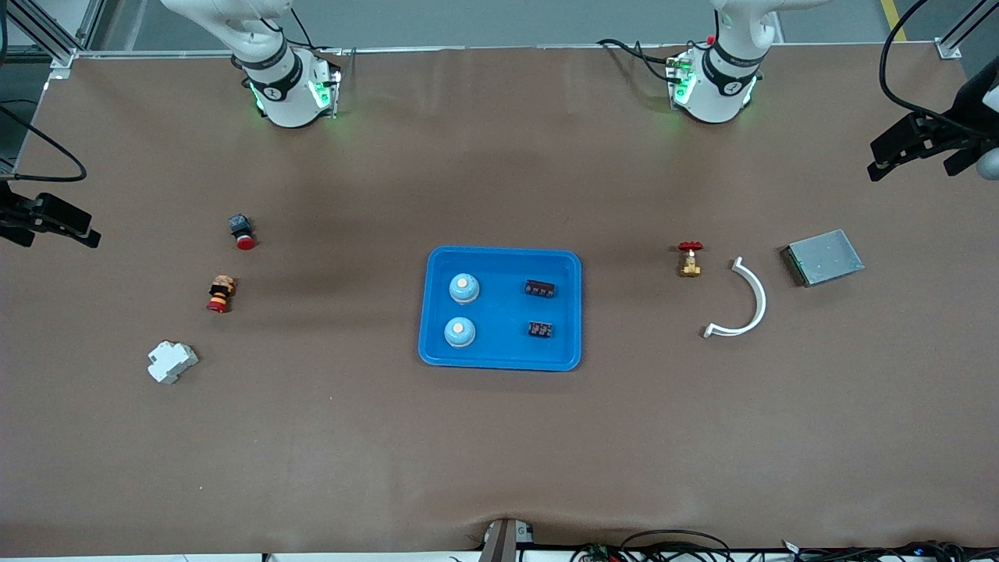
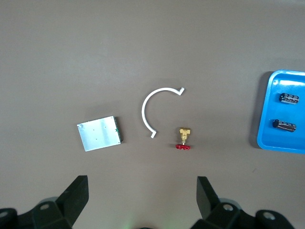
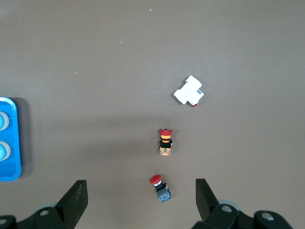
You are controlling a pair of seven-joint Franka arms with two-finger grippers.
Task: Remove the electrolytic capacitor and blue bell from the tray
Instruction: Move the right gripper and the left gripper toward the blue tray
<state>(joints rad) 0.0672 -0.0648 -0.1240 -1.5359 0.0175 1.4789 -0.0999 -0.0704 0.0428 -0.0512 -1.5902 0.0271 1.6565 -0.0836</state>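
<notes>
A blue tray point(image 1: 503, 251) lies at the middle of the table. In it stand two pale blue bells point(image 1: 463, 288) point(image 1: 460, 332) at the right arm's end, and two black capacitors point(image 1: 540, 288) point(image 1: 540, 329) lie at the left arm's end. The left wrist view catches the tray point(image 2: 271, 114) and both capacitors point(image 2: 289, 98) point(image 2: 284, 125). My left gripper point(image 2: 141, 183) hangs high and open over bare table near a brass valve, holding nothing. My right gripper point(image 3: 141, 186) is also high, open and empty, over a red-capped push button point(image 3: 160, 188). The tray's edge point(image 3: 12, 138) shows in the right wrist view.
At the left arm's end lie a brass valve with a red wheel point(image 1: 690, 258), a white curved strip point(image 1: 745, 300) and a grey metal plate point(image 1: 824, 257). At the right arm's end lie two red-capped push buttons point(image 1: 243, 231) point(image 1: 221, 293) and a white block point(image 1: 172, 361).
</notes>
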